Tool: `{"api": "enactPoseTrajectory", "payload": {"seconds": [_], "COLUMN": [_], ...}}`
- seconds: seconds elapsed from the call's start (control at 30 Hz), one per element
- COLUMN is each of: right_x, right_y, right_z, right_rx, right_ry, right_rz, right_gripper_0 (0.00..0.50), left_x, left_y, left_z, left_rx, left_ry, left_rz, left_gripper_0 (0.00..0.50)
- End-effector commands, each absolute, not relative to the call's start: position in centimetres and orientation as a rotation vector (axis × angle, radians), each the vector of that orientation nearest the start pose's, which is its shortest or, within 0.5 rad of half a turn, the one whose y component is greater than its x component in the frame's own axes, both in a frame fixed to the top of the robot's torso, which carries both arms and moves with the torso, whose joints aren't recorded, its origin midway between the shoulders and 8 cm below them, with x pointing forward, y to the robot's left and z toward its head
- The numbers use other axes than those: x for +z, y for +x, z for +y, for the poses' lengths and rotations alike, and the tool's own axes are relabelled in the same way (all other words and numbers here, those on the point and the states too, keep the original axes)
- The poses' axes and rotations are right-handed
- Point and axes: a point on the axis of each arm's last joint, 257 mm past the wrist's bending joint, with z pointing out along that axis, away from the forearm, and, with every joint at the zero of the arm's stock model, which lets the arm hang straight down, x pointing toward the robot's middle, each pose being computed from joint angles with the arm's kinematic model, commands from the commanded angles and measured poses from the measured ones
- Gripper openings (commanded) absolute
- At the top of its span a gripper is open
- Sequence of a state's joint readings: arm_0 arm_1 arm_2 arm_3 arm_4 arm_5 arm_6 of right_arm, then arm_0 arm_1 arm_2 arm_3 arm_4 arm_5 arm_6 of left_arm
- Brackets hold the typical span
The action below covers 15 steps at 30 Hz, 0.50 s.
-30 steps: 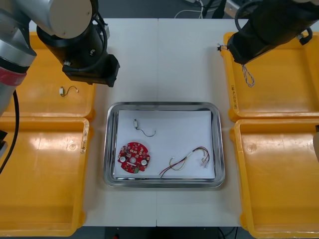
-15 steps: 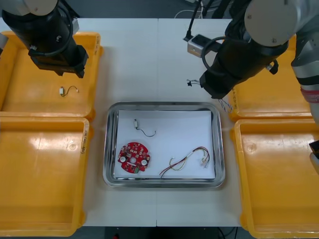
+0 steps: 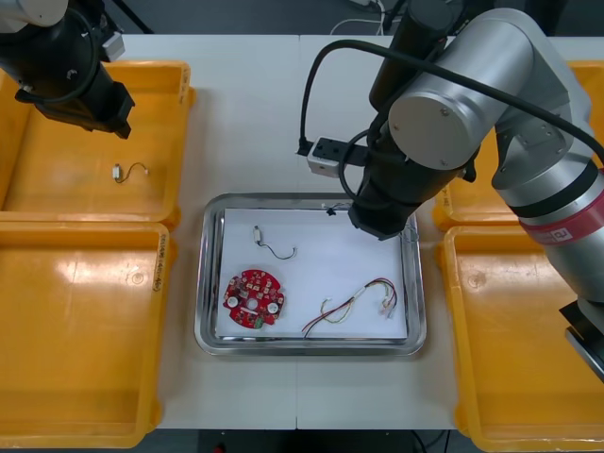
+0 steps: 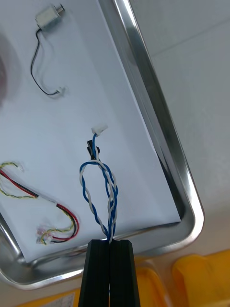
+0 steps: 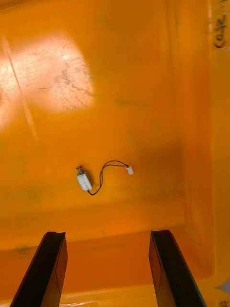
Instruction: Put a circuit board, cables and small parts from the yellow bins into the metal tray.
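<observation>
- Front view: your right arm reaches over the far right corner of the metal tray, which sits on the desk between the yellow bins. On the tray's white inside lie a round red circuit board, a small metal part trailing a thin black cable, and a red and yellow cable, each apart from the others. Your left arm hangs over the far left bin, where a second small metal part lies on the floor.
- Right wrist view: your right pincer is clamped on the twisted blue and white cable, fingers pressed together around it. The cable runs out from the fingertips in a loop over the tray's white inside, near the rim and beside the red and yellow cable, with a white plug at its free end.
- Left wrist view: your left pincer has its fingers well apart, gripping nothing, above the bin floor. The second small metal part lies ahead of the fingertips, clear of both, with its black cable curling to a white plug.
</observation>
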<state>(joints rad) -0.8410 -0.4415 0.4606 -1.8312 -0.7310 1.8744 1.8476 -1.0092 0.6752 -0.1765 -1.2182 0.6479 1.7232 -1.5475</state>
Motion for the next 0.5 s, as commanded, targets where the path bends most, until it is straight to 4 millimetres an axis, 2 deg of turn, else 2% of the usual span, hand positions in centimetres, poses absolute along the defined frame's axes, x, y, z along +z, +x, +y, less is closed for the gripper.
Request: {"api": "enactPoseTrajectory", "payload": {"seconds": [0.03,0.17,0.27,0.5], "right_x": [-17.9,-19.1,-20.0,-21.3], "right_y": [44.3,44.8,45.2,47.1], "right_z": [-4.2,-3.1,-3.1,-4.1], "right_rx": [-0.095,-0.162,-0.197,-0.251], "right_ry": [-1.670,-1.738,-1.757,-1.859], "right_rz": [2.156,2.069,2.054,1.968], "right_gripper_0": [0.000,0.000,0.000,0.000], "left_x": [-8.7,-10.3,-11.2,-14.2], "left_y": [59.4,60.3,60.7,60.3], "left_z": [33.4,34.4,35.0,35.9], "left_rx": [0.159,0.155,0.153,0.145], "left_ry": [0.253,0.223,0.212,0.216], "left_rz": [2.602,2.582,2.576,2.588], "left_gripper_0": [0.500,0.500,0.500,0.500]}}
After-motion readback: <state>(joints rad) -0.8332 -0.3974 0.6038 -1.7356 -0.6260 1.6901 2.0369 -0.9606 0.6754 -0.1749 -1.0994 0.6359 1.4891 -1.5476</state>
